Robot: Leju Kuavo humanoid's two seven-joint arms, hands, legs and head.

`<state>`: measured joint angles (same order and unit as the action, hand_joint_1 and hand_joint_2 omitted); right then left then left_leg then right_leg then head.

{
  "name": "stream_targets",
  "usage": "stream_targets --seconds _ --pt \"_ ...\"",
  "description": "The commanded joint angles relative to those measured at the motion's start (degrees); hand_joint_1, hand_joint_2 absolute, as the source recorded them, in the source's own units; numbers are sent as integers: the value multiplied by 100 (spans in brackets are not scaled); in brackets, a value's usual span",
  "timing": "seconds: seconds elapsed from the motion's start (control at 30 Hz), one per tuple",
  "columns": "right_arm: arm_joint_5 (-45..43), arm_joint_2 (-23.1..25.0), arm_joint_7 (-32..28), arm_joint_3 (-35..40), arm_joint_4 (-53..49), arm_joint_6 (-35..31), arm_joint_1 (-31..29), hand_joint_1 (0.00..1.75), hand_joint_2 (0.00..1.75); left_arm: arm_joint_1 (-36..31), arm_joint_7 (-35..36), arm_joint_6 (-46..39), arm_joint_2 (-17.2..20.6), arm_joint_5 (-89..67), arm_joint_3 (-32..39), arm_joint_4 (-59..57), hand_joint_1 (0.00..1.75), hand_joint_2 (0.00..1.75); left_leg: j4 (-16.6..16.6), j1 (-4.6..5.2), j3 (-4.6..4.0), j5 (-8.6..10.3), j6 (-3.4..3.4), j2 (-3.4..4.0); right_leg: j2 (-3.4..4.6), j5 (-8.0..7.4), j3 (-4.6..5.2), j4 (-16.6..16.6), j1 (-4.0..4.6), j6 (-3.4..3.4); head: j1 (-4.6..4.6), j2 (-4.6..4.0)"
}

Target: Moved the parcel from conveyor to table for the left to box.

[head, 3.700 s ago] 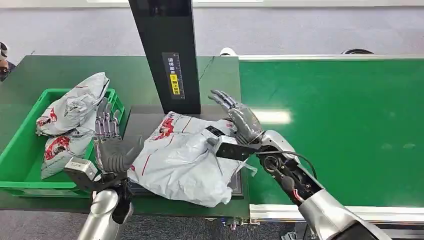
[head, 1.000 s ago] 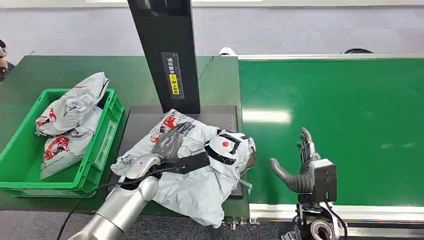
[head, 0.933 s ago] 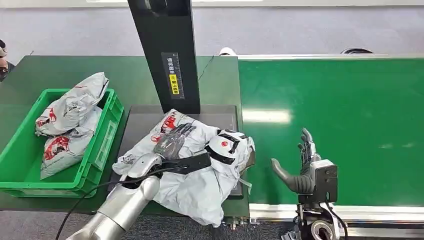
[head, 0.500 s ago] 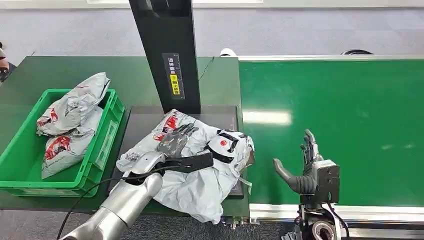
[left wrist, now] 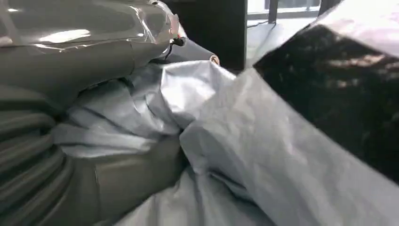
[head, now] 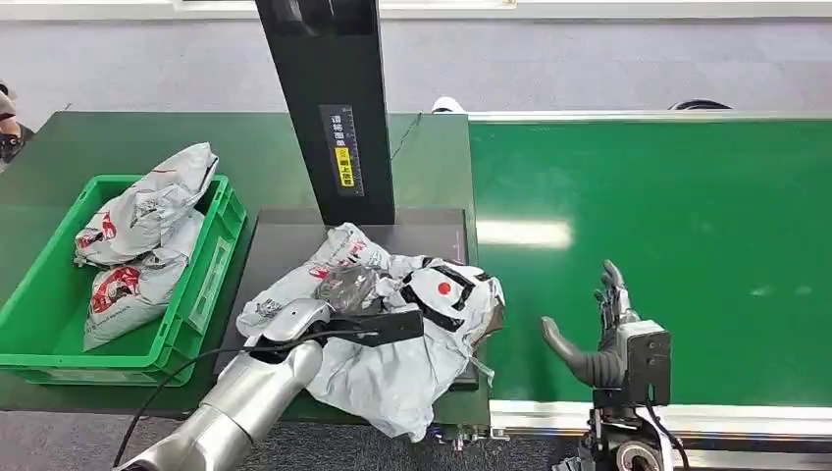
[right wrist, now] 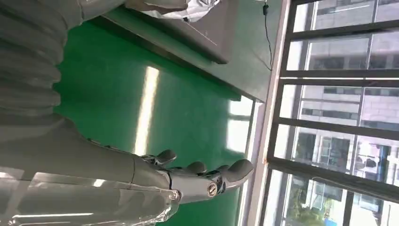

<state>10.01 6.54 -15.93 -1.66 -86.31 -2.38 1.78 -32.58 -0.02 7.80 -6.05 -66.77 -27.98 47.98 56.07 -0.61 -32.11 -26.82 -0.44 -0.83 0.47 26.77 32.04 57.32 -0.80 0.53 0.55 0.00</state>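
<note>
Lying crumpled on the dark plate (head: 294,240) at the foot of the black post (head: 329,108), the grey parcel (head: 392,363) is resting on the counter (head: 128,137), just beside the green conveyor (head: 667,245), with one corner hanging over the counter's near edge. The left hand (head: 345,287) is pressing down on the parcel's middle, its fingers (head: 358,280) curling into the bunched plastic; in the left wrist view the grey film is folding up around the thumb, so the hand is gripping the parcel. The right hand (head: 598,339) is hovering upright over the conveyor, well apart from the parcel, its fingers (right wrist: 202,169) lying straight and close together, the thumb standing out to the side, holding nothing. To the left, a green bin (head: 211,260) is holding two more grey bags (head: 147,211).
</note>
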Motion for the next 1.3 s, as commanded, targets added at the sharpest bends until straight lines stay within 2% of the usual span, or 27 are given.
stream_targets --seconds 0.03,0.27,0.57,0.77,0.83,0.87,0.97,1.1,1.3 --pt "28 85 -21 -241 -55 88 74 0 175 314 -298 -639 43 -75 -164 -170 175 175 -11 3 7 2 2 9 2 -3 -4 -10 -2 -2 0 0" --pt "-52 84 -112 -309 -404 145 356 0 175 871 -731 -2806 55 324 486 1329 175 175 0 0 -17 -2 1 12 1 0 20 -3 1 -3 2 0" --pt "-251 -8 -259 -176 -158 94 260 0 175 1655 -1606 -4244 332 1132 1288 2721 175 175 -6 -3 -35 -5 0 37 21 -3 47 -8 6 -5 2 0" --pt "-314 -64 -303 -120 -53 36 204 0 175 1835 -2023 -4780 383 1328 1641 3225 175 175 -4 -3 -45 -4 1 31 15 -2 52 -6 5 -4 0 0" --pt "-338 -74 -322 -113 -20 2 196 0 175 1907 -2202 -4780 243 1040 2087 3495 175 175 -1 -4 -50 -3 0 31 17 -3 57 -4 6 -3 2 0" --pt "-350 -58 -329 -130 -35 -38 233 0 175 1995 -2580 -4780 -67 1100 2584 3798 175 175 -3 -4 -48 -4 1 34 17 -3 56 -6 7 -5 0 0" --pt "-352 -22 -346 -142 -61 -79 343 0 175 2136 -3263 -4780 -346 1441 3351 4242 175 175 1 -7 -52 -7 1 35 19 -2 58 -5 9 -4 0 0" --pt "-345 33 -372 -160 -121 -119 463 0 175 2192 -3669 -4780 -445 1693 3925 4560 175 175 -1 -5 -50 -6 -1 34 18 -1 60 -4 7 -5 2 0" --pt "-307 86 -403 -210 -282 -146 633 0 175 1895 -3761 -4780 -419 1535 4588 4657 175 175 0 -4 -53 -4 0 23 7 2 61 -1 7 -5 0 0"
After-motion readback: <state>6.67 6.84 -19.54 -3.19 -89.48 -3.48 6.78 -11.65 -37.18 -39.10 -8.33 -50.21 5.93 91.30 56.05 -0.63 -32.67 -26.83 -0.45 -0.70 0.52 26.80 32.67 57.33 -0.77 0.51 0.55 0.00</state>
